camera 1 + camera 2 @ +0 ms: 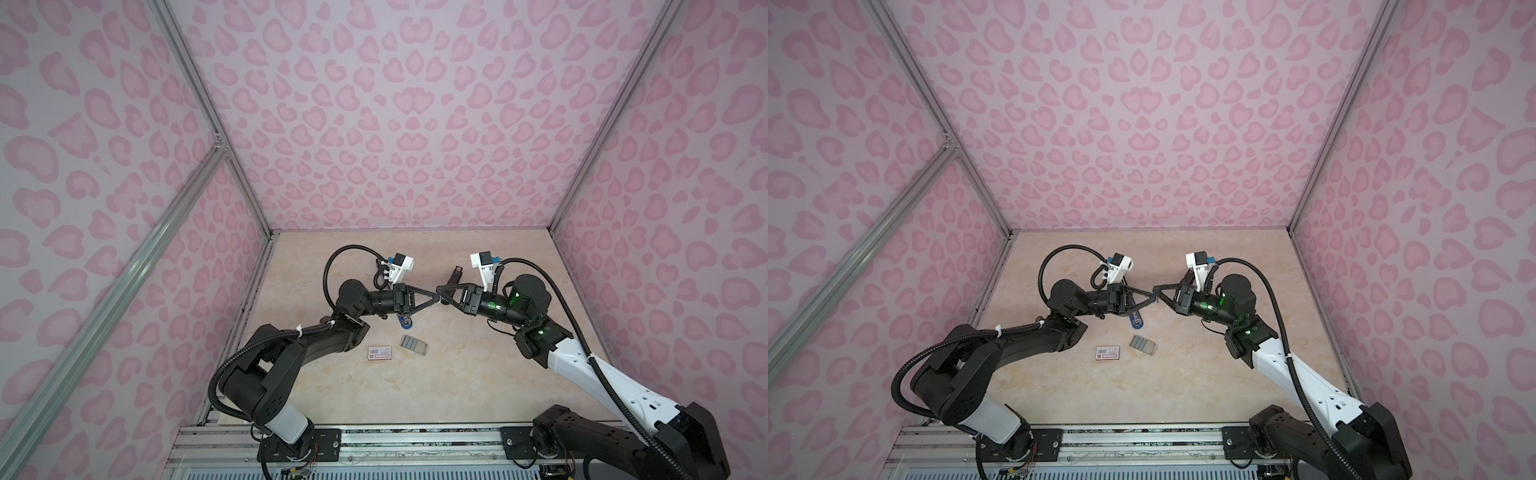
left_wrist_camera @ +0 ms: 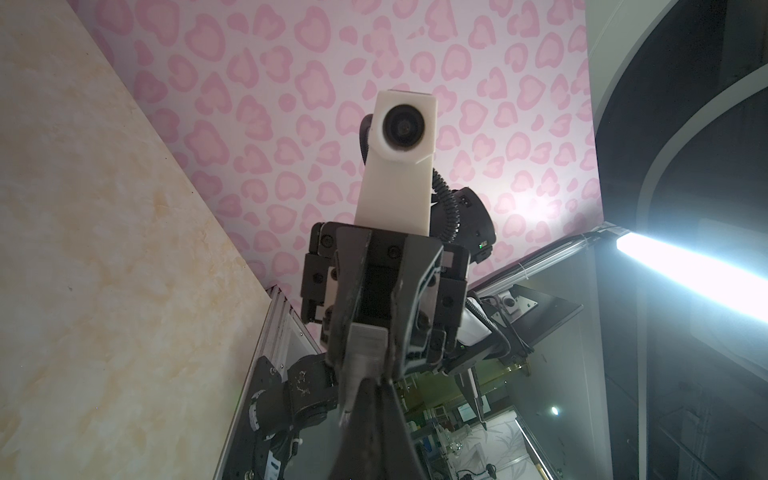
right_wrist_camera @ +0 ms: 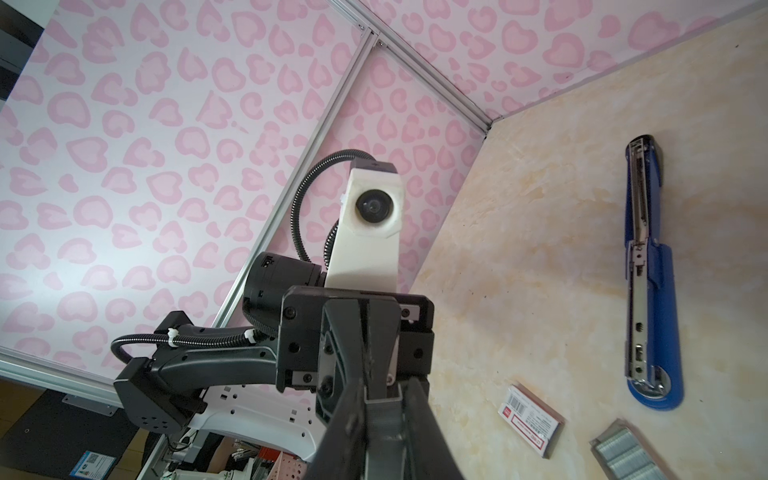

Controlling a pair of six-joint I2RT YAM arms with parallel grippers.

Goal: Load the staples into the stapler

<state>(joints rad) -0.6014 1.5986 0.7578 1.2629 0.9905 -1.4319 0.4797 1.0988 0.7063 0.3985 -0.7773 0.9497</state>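
Observation:
Both grippers meet tip to tip in mid-air over the middle of the table. My left gripper is shut on one end of a silvery-grey strip of staples. My right gripper faces it, and its fingers are closing on both sides of that same strip. The blue stapler lies opened flat on the table, its metal channel facing up. In both top views only its blue end shows below the left gripper. More staples lie in a small open tray close by.
A white-and-red barcoded box sleeve lies left of the tray. A small dark object sits on the table behind the right gripper. Pink patterned walls enclose the marble-look table on three sides, and a metal rail runs along its front edge.

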